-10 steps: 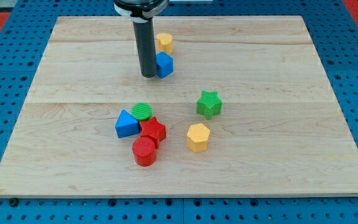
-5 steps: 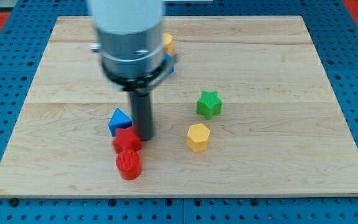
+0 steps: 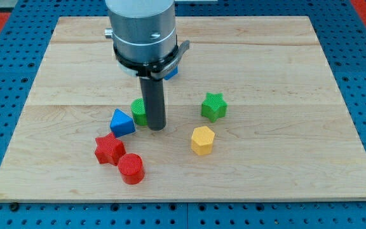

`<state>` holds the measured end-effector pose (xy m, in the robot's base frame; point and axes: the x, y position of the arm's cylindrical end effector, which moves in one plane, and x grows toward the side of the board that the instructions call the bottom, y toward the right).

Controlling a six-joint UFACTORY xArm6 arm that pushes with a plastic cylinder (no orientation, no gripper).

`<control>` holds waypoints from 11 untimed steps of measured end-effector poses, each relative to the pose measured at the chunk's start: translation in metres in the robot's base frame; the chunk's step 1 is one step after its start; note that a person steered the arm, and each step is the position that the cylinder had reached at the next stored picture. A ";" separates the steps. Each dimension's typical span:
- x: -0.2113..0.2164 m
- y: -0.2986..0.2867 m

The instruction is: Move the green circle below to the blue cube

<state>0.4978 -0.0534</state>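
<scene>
The green circle [image 3: 138, 112] lies near the board's middle, partly hidden behind my rod. My tip [image 3: 155, 128] rests on the board touching the circle's right side. The blue cube [image 3: 172, 70] is toward the view's top, mostly hidden behind the arm's grey body; only a blue edge shows. The green circle is below the cube and a little to its left.
A blue triangle [image 3: 121, 122] sits just left of the green circle. A red star [image 3: 109, 149] and a red cylinder [image 3: 131, 168] lie below-left. A green star [image 3: 213, 106] and a yellow hexagon [image 3: 203, 140] are at the right. The wooden board [image 3: 297, 159] rests on a blue pegboard.
The rod moved from beside the blue cube down into the cluster, then slightly up-right. The red star and red cylinder were shoved down-left, the blue triangle left. The green circle shows again left of the rod.
</scene>
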 end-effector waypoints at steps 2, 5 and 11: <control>0.006 -0.023; -0.029 -0.045; -0.059 -0.028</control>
<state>0.4386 -0.0812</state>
